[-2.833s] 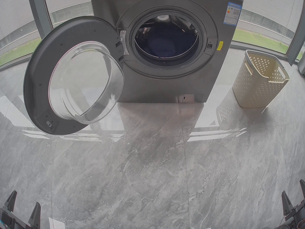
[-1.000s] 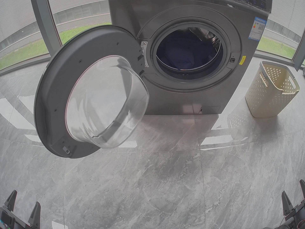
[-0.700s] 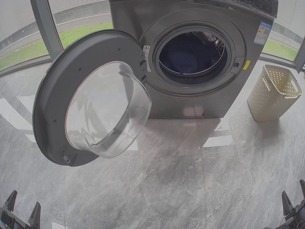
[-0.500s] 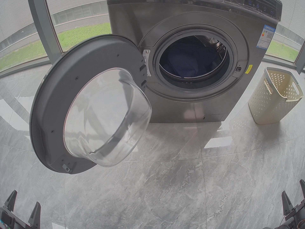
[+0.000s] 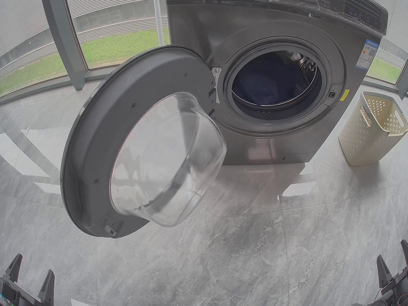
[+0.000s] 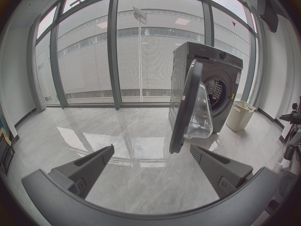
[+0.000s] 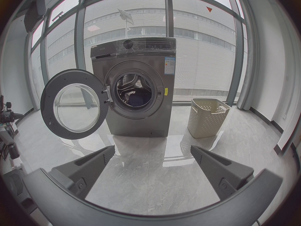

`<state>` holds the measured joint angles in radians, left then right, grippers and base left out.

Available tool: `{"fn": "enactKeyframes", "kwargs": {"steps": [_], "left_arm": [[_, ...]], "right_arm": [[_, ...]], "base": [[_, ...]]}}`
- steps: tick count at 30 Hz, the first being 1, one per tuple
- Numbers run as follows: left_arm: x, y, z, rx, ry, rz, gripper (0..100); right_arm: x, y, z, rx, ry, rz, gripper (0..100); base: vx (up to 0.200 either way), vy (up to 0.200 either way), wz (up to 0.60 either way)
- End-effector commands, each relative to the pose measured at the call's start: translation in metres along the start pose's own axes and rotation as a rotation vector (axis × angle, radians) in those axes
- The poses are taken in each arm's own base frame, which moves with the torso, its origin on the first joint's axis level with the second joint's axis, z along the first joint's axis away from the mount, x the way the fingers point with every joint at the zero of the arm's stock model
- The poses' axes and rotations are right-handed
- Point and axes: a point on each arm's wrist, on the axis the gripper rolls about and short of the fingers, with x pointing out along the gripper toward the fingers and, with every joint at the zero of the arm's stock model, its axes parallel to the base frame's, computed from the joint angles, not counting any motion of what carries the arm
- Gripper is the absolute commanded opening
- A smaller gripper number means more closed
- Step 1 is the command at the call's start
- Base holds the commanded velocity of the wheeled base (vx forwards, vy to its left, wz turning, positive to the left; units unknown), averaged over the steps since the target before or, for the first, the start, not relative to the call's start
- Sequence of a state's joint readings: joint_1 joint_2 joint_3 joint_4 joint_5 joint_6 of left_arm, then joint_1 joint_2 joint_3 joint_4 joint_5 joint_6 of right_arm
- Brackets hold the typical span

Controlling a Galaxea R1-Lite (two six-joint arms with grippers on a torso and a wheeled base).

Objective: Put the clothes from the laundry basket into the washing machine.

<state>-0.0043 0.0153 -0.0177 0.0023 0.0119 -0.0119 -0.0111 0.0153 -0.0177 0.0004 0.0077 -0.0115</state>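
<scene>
Black wedge fingers of your left gripper (image 6: 152,148) stand wide apart, gripping nothing, low over the glossy, grey-veined floor tiles (image 5: 238,243). Your right gripper (image 7: 152,148) is posed alike, spread and empty. Ahead, the grey metal washing machine (image 5: 263,22) has its round door (image 5: 106,128) swung open leftward, its clear domed glass bulging out. Dark blue clothes (image 5: 267,86) lie in the drum. The cream perforated plastic laundry basket (image 5: 374,132) stands just right of the machine.
</scene>
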Motion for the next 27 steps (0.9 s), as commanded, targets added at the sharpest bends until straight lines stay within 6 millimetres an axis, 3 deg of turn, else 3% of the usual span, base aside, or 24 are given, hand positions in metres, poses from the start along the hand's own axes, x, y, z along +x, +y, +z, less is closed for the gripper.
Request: {"fn": "enactKeyframes", "kwargs": {"steps": [1, 13, 17, 19, 21, 22, 25, 27], "left_arm": [[0.0, 0.0, -0.005, 0.003, 0.001, 0.005, 100], [0.0, 0.0, -0.002, 0.012, -0.017, 0.001, 100], [-0.007, -0.001, 0.059, -0.037, -0.148, -0.029, 100], [0.001, -0.002, 0.076, -0.032, -0.112, -0.063, 100], [0.004, -0.003, 0.08, -0.03, -0.093, -0.087, 100], [0.018, -0.005, 0.099, -0.031, -0.043, -0.147, 100], [0.04, -0.006, 0.127, -0.032, -0.027, -0.193, 100], [0.046, -0.007, 0.131, -0.031, -0.016, -0.198, 100]], "right_arm": [[0.0, 0.0, -0.005, -0.001, 0.003, 0.0, 100], [0.0, 0.0, -0.005, 0.002, 0.003, 0.0, 100], [0.0, 0.0, -0.005, 0.002, 0.003, 0.0, 100], [0.0, 0.0, -0.005, 0.002, 0.003, 0.0, 100], [0.0, 0.0, -0.005, 0.002, 0.003, 0.0, 100], [0.0, 0.0, -0.005, 0.002, 0.003, 0.0, 100], [0.0, 0.0, -0.005, 0.002, 0.003, 0.0, 100], [0.0, 0.0, -0.005, 0.002, 0.003, 0.0, 100]], "base": [[0.0, 0.0, 0.0], [0.0, 0.0, 0.0], [0.0, 0.0, 0.0], [0.0, 0.0, 0.0], [0.0, 0.0, 0.0], [0.0, 0.0, 0.0], [0.0, 0.0, 0.0], [0.0, 0.0, 0.0]]}}
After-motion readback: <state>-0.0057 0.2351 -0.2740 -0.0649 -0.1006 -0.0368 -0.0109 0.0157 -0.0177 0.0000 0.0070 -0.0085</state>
